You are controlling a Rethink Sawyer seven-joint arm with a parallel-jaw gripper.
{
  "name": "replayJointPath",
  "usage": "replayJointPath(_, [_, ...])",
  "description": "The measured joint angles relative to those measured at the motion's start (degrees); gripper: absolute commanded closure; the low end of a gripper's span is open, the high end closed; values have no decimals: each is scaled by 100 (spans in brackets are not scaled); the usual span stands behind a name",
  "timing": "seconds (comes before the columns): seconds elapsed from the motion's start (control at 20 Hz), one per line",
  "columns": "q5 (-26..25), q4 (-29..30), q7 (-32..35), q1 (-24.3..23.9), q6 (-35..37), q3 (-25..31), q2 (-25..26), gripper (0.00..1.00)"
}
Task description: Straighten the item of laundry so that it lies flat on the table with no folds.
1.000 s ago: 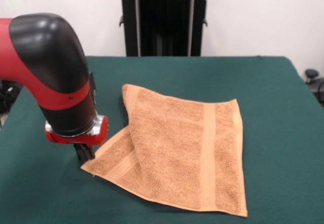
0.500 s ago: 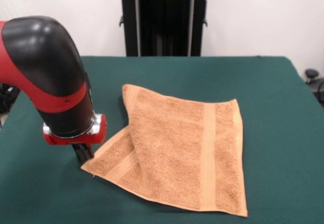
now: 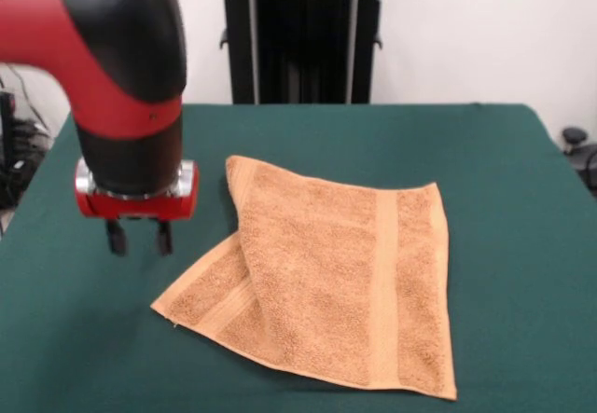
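Two black fingers of the gripper (image 3: 139, 238) are spread apart, and nothing is held between them. It hangs above the green table (image 3: 504, 189), just to the left of the towel in the front view, and it is not touching it.

The orange-tan towel (image 3: 345, 282) lies near the middle of the table. One side is folded over, so a corner flap (image 3: 201, 296) sticks out from under the top layer at the lower left. The rest looks flat, with a smooth woven band (image 3: 384, 287) running down it.

The towel looks soft, light and floppy, so it will likely bend and drag when pulled. The top layer's folded edge (image 3: 244, 245) is probably the best place to be pinched, then drawn open.
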Motion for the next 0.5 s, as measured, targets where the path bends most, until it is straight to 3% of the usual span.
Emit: replayJointPath(0.5, [305,49,4,221,-1,-314,-453,0])
